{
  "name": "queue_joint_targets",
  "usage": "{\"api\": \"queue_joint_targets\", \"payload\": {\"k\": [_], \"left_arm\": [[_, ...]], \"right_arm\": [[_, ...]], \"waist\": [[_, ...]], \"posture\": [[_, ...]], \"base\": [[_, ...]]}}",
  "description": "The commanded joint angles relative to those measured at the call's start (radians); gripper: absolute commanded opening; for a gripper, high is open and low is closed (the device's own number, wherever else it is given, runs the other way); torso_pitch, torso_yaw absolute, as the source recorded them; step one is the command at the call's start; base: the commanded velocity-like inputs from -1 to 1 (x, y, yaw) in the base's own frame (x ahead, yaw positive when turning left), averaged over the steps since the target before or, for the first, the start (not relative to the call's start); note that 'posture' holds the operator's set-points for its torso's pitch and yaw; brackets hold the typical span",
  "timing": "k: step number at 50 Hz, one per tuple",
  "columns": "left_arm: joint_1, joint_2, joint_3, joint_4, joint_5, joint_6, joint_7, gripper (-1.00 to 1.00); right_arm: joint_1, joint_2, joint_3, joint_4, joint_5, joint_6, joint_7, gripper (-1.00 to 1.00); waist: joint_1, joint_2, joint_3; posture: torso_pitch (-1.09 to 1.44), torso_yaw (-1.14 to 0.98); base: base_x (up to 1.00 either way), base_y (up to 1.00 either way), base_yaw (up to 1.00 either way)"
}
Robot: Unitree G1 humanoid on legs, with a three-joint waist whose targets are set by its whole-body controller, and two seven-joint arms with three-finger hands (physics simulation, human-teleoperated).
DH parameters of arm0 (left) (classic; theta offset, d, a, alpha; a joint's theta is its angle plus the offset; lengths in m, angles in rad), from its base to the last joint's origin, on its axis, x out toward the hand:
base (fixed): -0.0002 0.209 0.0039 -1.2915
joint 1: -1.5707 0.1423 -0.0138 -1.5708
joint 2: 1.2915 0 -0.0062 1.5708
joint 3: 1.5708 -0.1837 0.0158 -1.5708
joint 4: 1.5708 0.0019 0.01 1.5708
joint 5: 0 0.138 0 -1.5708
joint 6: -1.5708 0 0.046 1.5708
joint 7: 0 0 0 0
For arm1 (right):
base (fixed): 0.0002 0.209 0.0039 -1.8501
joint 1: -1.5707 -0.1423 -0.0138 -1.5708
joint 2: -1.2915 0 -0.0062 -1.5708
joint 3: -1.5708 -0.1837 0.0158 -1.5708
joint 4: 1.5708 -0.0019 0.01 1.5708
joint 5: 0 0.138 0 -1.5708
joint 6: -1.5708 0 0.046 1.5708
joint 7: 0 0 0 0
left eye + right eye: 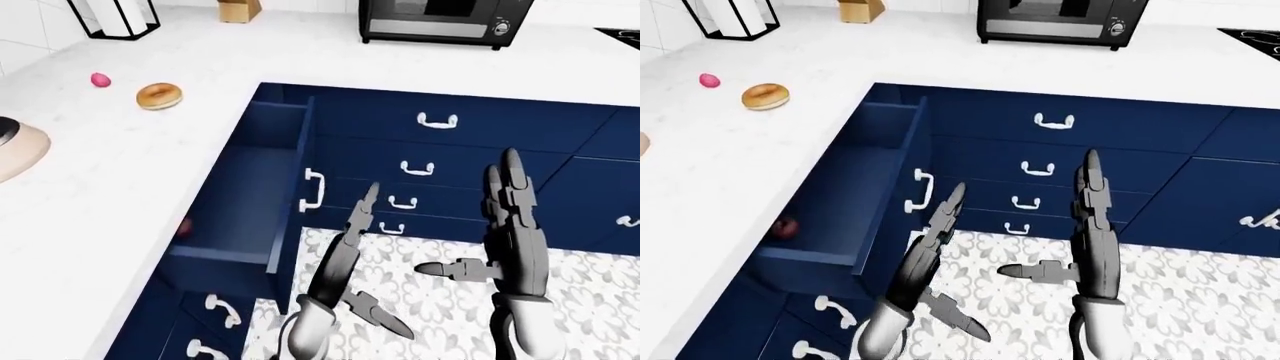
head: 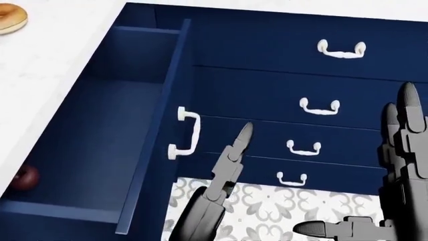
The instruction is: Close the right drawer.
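The open navy drawer [image 2: 100,125] juts out of the cabinet run on the left, its front panel [image 2: 157,135] edge-on with a white handle [image 2: 189,131] facing right. A small red round thing [image 2: 25,176] lies inside near its lower left. My left hand [image 1: 350,247] is open with its fingers straight, pointing up just right of and below the handle, not touching it. My right hand [image 1: 505,232] stands open and upright further right, thumb out to the left, over the floor.
A stack of shut navy drawers with white handles [image 2: 341,49] faces me on the right. Patterned grey tiles [image 1: 590,300] cover the floor below. On the white counter [image 1: 120,172] lie a donut [image 1: 159,96] and a pink ball [image 1: 100,79]; a black oven [image 1: 440,19] stands at the top.
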Motion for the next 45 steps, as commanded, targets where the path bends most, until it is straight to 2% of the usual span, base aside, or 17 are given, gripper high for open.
{"api": "queue_joint_targets", "payload": {"k": [1,7,13,17,23,33,45], "left_arm": [[-0.016,-0.011,0.001,-0.034,-0.006,-0.042,0.014,1.0],[-0.018,-0.029,0.035,0.108,-0.024,-0.107,0.05,1.0],[-0.075,-0.057,0.091,0.234,-0.037,0.007,0.038,1.0],[-0.084,-0.066,0.103,0.289,-0.027,0.015,0.02,1.0],[-0.135,-0.083,0.165,0.341,-0.062,0.071,0.028,1.0],[-0.233,-0.099,0.265,0.484,-0.111,0.134,0.117,1.0],[-0.301,-0.097,0.316,0.585,-0.168,0.162,0.172,1.0]], "right_arm": [[-0.016,-0.007,-0.006,-0.042,0.004,-0.026,-0.006,1.0],[-0.017,-0.008,-0.003,-0.031,0.002,-0.03,-0.005,1.0],[-0.018,-0.008,0.0,-0.032,-0.002,-0.027,-0.007,1.0],[-0.016,-0.008,0.0,-0.028,-0.003,-0.032,-0.007,1.0],[-0.016,-0.008,0.0,-0.015,-0.003,-0.043,-0.007,1.0],[-0.019,-0.01,0.002,-0.006,-0.003,-0.047,-0.005,1.0],[-0.022,-0.011,0.008,0.013,-0.007,-0.06,-0.009,1.0]], "waist": [[0.0,-0.005,-0.016],[0.0,-0.006,-0.016],[0.0,-0.006,-0.018],[-0.002,-0.005,-0.018],[-0.003,-0.007,-0.022],[-0.004,-0.006,-0.029],[-0.005,-0.004,-0.033]], "posture": [[0.0,0.0],[0.0,0.0],[0.0,0.0],[0.0,0.0],[0.0,0.0],[0.0,0.0],[0.0,0.0]], "base": [[0.0,0.0,0.0],[0.0,0.0,0.0],[0.0,0.0,0.0],[0.0,0.0,0.0],[0.0,0.0,0.0],[0.0,0.0,0.0],[0.0,0.0,0.0]]}}
